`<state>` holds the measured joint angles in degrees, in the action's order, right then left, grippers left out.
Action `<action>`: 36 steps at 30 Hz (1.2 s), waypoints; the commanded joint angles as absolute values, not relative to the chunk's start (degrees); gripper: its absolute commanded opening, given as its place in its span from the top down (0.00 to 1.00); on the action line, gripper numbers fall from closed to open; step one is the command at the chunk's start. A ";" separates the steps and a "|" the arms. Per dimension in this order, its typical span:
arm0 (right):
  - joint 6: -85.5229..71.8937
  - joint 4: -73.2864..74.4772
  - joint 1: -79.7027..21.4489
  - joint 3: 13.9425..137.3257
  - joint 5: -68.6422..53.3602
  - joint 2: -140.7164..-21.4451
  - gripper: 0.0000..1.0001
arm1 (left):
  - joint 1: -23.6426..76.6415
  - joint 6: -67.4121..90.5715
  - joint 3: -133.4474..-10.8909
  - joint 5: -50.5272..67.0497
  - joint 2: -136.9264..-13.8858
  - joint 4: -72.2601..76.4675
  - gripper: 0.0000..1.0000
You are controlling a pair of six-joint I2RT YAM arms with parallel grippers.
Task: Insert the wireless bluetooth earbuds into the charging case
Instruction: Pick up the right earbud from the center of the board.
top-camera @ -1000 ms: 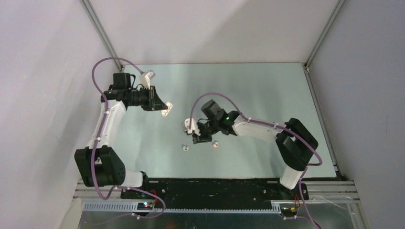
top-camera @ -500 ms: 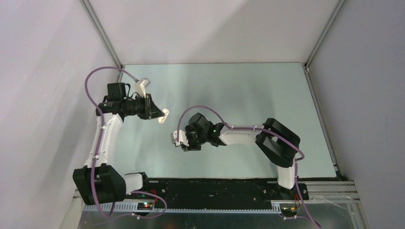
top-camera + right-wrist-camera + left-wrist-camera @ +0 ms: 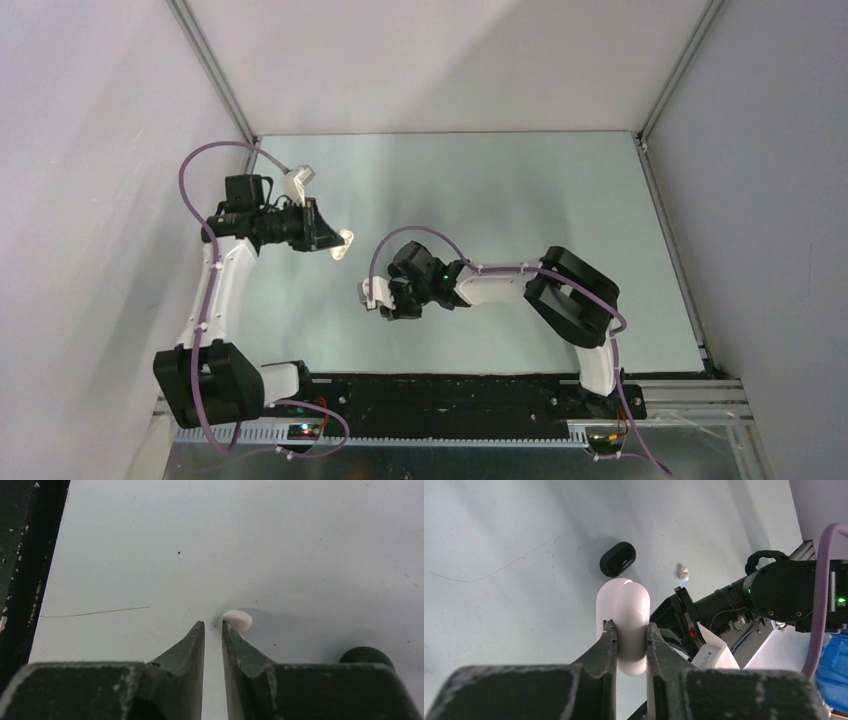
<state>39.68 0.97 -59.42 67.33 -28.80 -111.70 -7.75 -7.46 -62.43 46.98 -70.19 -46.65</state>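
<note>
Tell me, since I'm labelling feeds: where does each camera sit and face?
Top external: above and behind, looking down at the table; left arm and right arm show.
Left wrist: looks along the left gripper clamping the white case, toward the right arm.
Right wrist: looks down past the right gripper at a white earbud.
Shared: top and left wrist both show that case.

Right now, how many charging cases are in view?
2. A white case is clamped in the left gripper. A black case lies on the table beyond it. The dark shape at the right wrist view's edge may be the same one; others may be hidden.
</note>
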 commanded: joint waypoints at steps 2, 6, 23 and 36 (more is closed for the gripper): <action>40.56 -1.13 -59.85 67.46 -27.62 -113.00 0.76 | -8.68 -8.93 -61.54 48.97 -70.20 -45.92 1.00; 40.27 -1.60 -59.81 67.43 -26.67 -113.09 0.73 | -8.80 -9.03 -61.46 49.13 -70.49 -45.94 1.00; 37.38 -5.23 -59.61 67.42 -19.33 -112.30 0.75 | -8.79 -8.39 -61.89 49.71 -70.82 -45.95 1.00; 39.04 -2.02 -58.22 67.55 -21.23 -107.03 1.00 | -8.65 -9.72 -62.01 50.34 -70.82 -45.93 1.00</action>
